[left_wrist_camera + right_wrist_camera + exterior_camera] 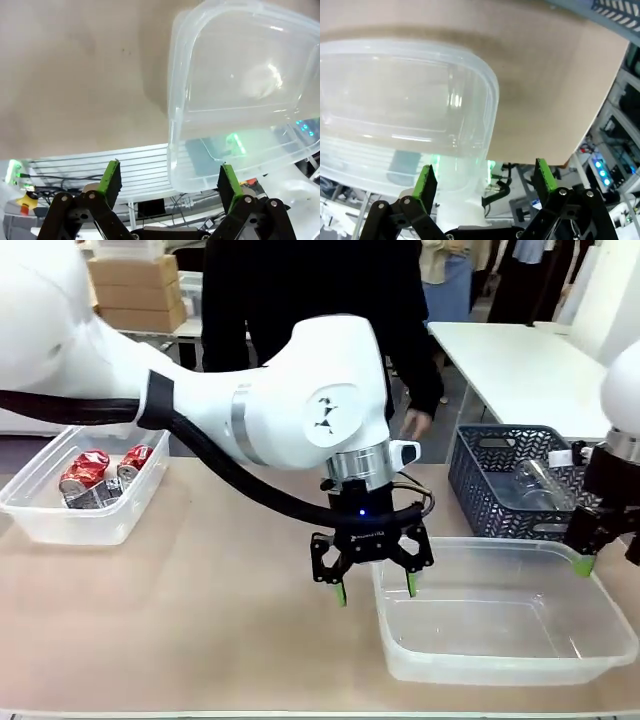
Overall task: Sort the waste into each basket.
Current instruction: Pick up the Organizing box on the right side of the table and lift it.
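Note:
Crushed red-and-silver cans [96,474] lie in the clear tub [52,525] at the table's left. A second clear tub [500,665] stands at the front right with nothing in it. My left gripper [376,590] hangs open over that tub's left wall, one finger outside and one inside; in the left wrist view the tub [240,75] has its rim between the open left gripper's [170,167] fingers. My right gripper [606,556] is open at the tub's far right corner, and the right wrist view has the tub [395,100] rim between the right gripper's [484,167] fingers. A clear bottle [538,480] lies in the dark lattice basket [490,490].
The dark lattice basket stands right behind the front right tub, its corner [615,7] showing in the right wrist view. A person in dark clothes [300,290] stands at the far side, one hand [415,422] hanging near the table edge. Bare tabletop [220,580] lies between the two tubs.

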Robot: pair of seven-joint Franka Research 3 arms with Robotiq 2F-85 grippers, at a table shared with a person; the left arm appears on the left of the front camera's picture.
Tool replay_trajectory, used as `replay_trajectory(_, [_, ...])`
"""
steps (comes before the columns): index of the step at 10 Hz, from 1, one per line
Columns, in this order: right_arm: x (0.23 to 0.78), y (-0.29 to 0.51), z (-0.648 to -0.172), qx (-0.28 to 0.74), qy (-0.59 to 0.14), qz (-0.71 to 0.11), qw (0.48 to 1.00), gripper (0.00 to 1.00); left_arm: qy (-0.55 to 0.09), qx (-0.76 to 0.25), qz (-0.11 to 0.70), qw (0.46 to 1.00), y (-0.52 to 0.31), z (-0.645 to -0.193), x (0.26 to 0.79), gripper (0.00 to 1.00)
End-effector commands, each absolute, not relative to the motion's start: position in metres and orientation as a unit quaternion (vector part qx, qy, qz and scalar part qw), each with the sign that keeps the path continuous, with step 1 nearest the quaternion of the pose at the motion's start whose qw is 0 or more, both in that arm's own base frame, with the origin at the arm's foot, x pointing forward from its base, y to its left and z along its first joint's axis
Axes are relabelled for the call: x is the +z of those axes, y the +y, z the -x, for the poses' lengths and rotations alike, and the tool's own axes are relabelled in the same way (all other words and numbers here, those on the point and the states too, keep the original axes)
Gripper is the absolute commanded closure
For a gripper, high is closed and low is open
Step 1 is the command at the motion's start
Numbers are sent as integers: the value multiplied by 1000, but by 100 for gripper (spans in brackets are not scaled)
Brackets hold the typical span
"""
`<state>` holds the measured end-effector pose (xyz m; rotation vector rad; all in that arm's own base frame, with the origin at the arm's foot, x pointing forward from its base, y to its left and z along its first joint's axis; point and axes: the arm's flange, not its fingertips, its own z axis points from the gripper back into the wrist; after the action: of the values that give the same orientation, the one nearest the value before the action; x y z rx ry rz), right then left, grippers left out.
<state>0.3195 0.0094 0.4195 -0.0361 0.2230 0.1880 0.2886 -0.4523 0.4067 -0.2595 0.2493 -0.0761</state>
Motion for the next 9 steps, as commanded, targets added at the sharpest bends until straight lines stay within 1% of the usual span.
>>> replay_trajectory(1, [420,11,-320,94,110,20,989,0,131,-40,127,982,-454,-285,403,0])
replay_trajectory(2, [411,23,-324,94,142,66,983,0,124,-55,128,982,-457,-284,399,0])
replay_trajectory(4, [384,27,-331,101,184,65,976,0,118,-30,111,986,-467,-279,372,0])
replay_trajectory(5, [373,28,-330,100,194,71,973,0,97,-17,102,990,-472,-278,364,0])
replay_trajectory(7, [352,31,-322,107,226,73,966,0,53,1,87,995,-475,-282,355,0])
replay_trajectory(9, [333,25,-310,85,236,65,966,0,51,-14,92,994,-474,-285,354,0])
